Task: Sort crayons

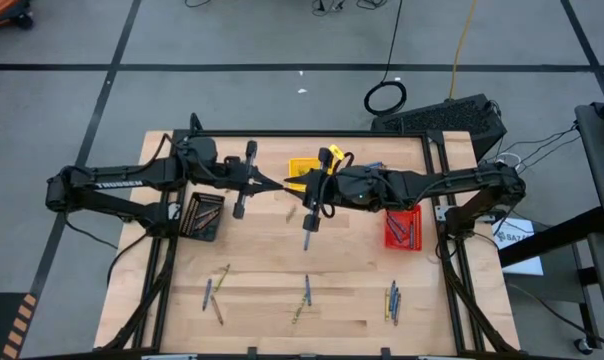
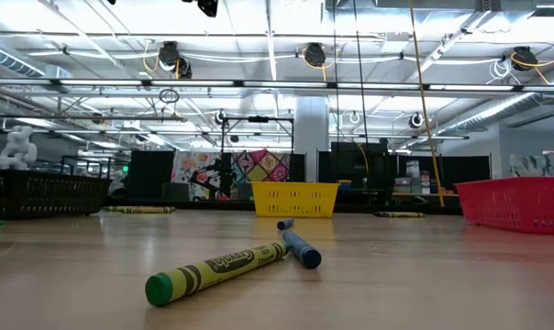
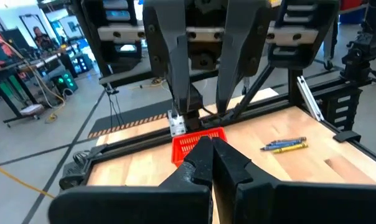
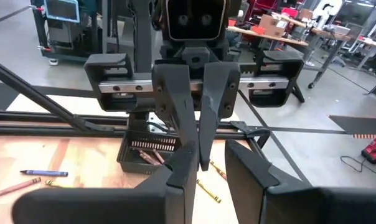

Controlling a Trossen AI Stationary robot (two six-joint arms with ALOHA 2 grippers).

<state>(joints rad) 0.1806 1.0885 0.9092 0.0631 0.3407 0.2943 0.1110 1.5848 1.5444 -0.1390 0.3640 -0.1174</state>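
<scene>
Left gripper (image 1: 282, 183) hanging clenched and empty over mid-table, right gripper (image 1: 290, 186) facing it tip to tip, jaws parted, possibly pinching a thin crayon, crayons (image 1: 392, 300) lying scattered near the front edge.

the desk (image 1: 272, 300) is a pale wooden top in a dark frame. on it stand three small trays: a yellow tray (image 1: 302, 168) at the back middle, a black tray (image 1: 202, 216) to its left holding brown crayons, a red tray (image 1: 403, 227) to its right. loose crayons (image 1: 304, 293) lie scattered toward the front, well apart from the yellow tray.
</scene>
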